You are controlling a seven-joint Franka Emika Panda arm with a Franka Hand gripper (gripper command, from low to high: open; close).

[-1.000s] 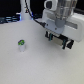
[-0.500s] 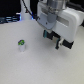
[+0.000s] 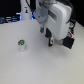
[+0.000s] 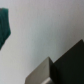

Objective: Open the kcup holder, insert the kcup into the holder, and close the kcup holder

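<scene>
The kcup (image 3: 21, 45), a small white pod with a green top, stands upright on the white table at the exterior view's left. My gripper (image 3: 58, 42) hangs from the white hand at the exterior view's upper right, well apart from the kcup. Its two dark fingers (image 3: 48, 39) stand wide apart with nothing between them. A dark boxy shape (image 4: 70, 65) with a grey face fills one corner of the wrist view; it may be the kcup holder, but I cannot tell. In the exterior view the holder is hidden behind the arm.
The white table (image 3: 30, 67) spreads around the kcup. Dark clutter (image 3: 10, 20) lines the back edge. A blurred teal shape (image 4: 4, 27) sits at the wrist view's edge.
The arm has shifted slightly toward the exterior view's left. The kcup has not moved.
</scene>
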